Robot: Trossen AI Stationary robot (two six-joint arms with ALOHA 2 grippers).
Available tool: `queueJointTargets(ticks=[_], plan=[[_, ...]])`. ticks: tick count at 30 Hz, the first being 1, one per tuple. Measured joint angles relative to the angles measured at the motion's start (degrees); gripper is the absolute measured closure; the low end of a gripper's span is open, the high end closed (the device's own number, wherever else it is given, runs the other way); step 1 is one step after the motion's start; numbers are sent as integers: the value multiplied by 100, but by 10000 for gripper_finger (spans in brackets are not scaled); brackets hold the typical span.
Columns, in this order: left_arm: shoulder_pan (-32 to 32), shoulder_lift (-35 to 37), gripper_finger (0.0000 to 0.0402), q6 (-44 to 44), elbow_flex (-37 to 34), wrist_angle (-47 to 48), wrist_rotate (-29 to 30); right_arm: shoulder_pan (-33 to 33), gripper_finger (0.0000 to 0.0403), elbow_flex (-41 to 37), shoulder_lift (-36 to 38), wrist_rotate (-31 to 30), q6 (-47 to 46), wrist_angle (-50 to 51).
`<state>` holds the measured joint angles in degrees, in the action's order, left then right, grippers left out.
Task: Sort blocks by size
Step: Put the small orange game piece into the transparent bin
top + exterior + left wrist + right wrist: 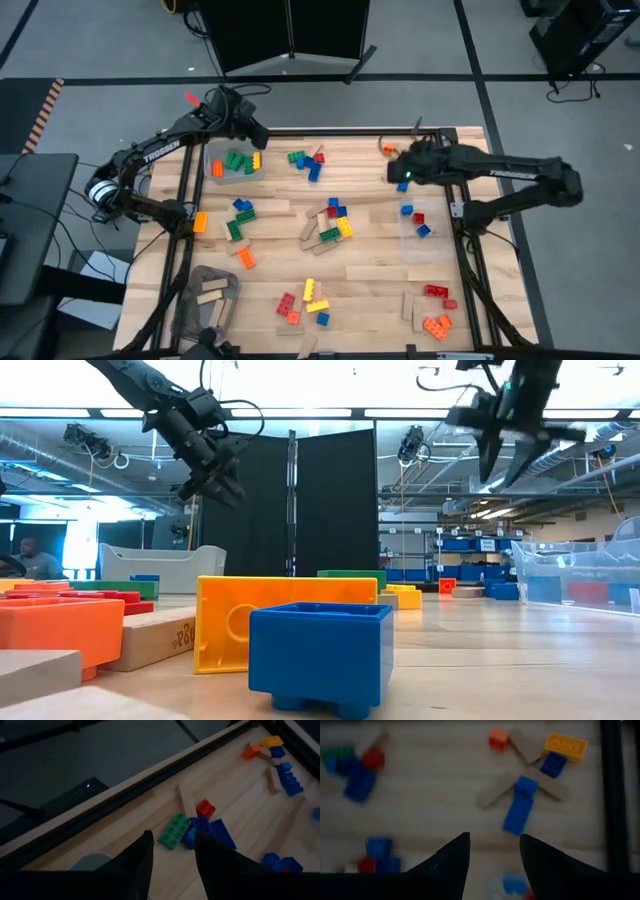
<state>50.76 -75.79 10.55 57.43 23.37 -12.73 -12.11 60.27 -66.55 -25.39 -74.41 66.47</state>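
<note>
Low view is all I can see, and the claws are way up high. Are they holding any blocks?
Observer: No. The left wrist view shows the left gripper open, with nothing in it.
Operator: And the other claw?
Observer: The right gripper is open and empty too. Its camera looks down on a blue brick among tan wooden pieces.
Operator: Is any block in a bin yet?
Observer: Yes. From above, the clear bin at the table's far left holds green, orange and yellow bricks.
</note>
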Motion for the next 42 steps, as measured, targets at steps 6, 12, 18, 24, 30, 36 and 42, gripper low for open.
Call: queueJointTargets(ticks=[6, 12, 18, 24, 30, 36, 42], plan=[[-12, 0, 252, 34, 0, -375, 0, -1330, 215, -933, 281, 413, 1655, -2603], [-26, 2, 252, 55, 0, -748, 0, -2322, 215, -681, -419, 1586, 3636, -4014], [-26, 2, 252, 126, 0, -782, 54, -2802, 195, 467, -1611, 1786, 4868, -3576], [-26, 2, 252, 361, 0, -767, 207, -3245, 146, 1591, -2667, 1821, 5188, -2646], [-26, 2, 252, 363, 0, -754, 278, -3661, 91, 2030, -3431, 2016, 4989, -1688], [-28, 2, 252, 363, 0, -754, 434, -3813, 65, 2032, -3969, 2103, 4843, -1527], [-28, 2, 252, 363, 0, -749, 455, -3802, 70, 2035, -4418, 2069, 4656, -1526]])
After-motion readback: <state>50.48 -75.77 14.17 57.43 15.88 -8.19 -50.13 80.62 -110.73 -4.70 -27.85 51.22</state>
